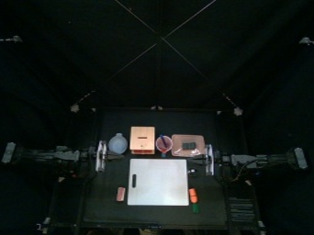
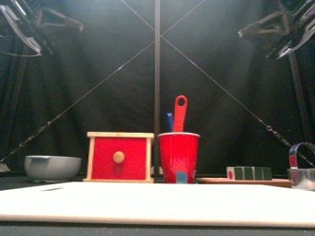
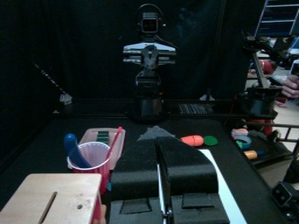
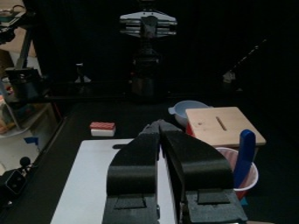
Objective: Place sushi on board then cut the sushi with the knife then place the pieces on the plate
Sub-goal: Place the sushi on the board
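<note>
Sushi (image 2: 255, 172) partly hidden behind board (image 2: 147, 205), prob. on pink tray (image 2: 215, 181).

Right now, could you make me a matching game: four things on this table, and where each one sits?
Things:
1. white cutting board
2. blue-grey bowl
3. red knife
4. sushi roll

Places:
A. standing in the red cup
B. on the pink tray
C. front middle of the table
D. left of the wooden box

Pairs: 1-C, 2-D, 3-A, 4-B

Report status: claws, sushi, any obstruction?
Shut, empty: left claw, right claw. Sushi on pink tray, not yet on white board. Knives in red cup. Nothing blocking.
</note>
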